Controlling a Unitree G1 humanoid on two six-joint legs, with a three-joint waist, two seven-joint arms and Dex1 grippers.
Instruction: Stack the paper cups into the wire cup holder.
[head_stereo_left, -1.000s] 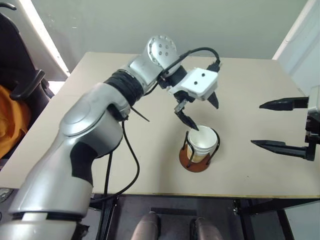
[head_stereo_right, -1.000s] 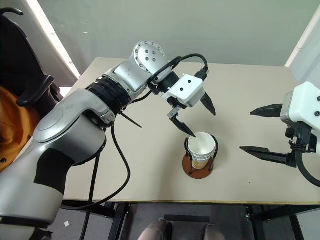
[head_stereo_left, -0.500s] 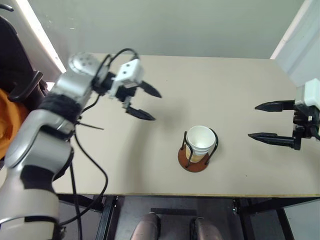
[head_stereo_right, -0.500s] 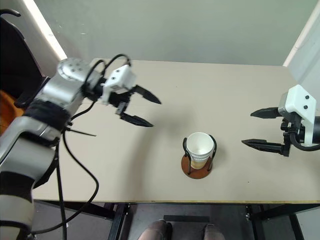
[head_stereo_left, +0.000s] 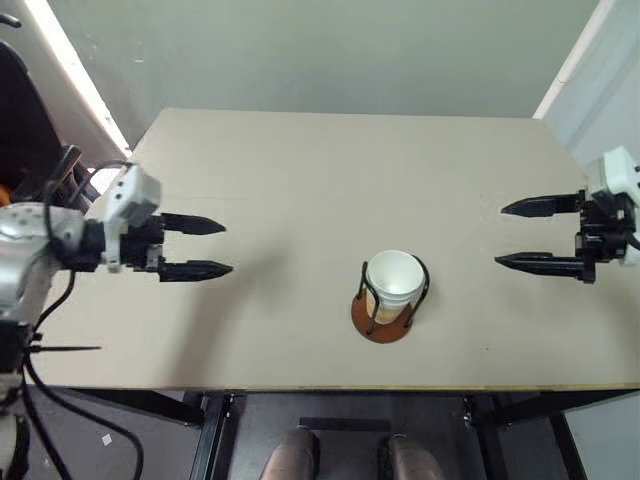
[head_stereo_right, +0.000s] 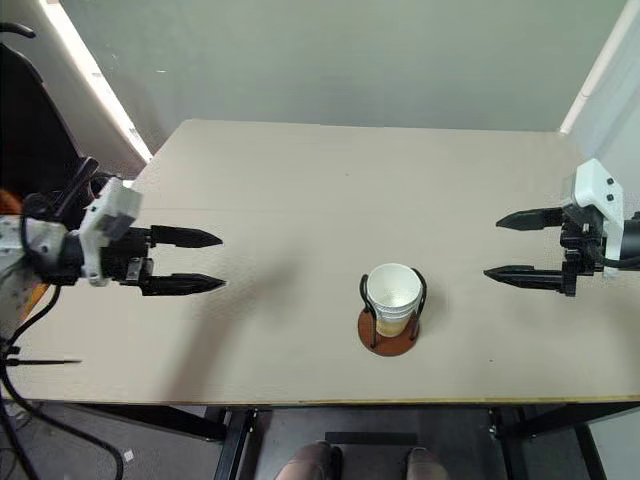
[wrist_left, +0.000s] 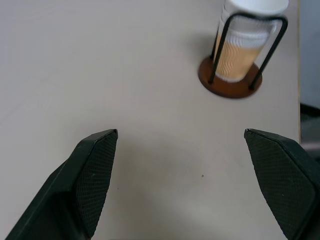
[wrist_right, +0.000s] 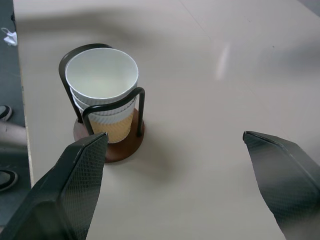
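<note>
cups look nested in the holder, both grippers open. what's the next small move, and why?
Probably none beyond holding both arms clear: the paper cups sit nested inside the wire cup holder, and the left gripper and right gripper hang open and empty.

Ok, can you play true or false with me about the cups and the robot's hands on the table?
1. The paper cups sit stacked inside the wire cup holder. True.
2. The left gripper is holding a cup. False: it is open and empty, off to the side.
3. The right gripper is open. True.
4. The holder lies tipped over. False: it stands upright on the table.
5. A loose cup waits on the table. False: the cups seen are in the holder.
</note>
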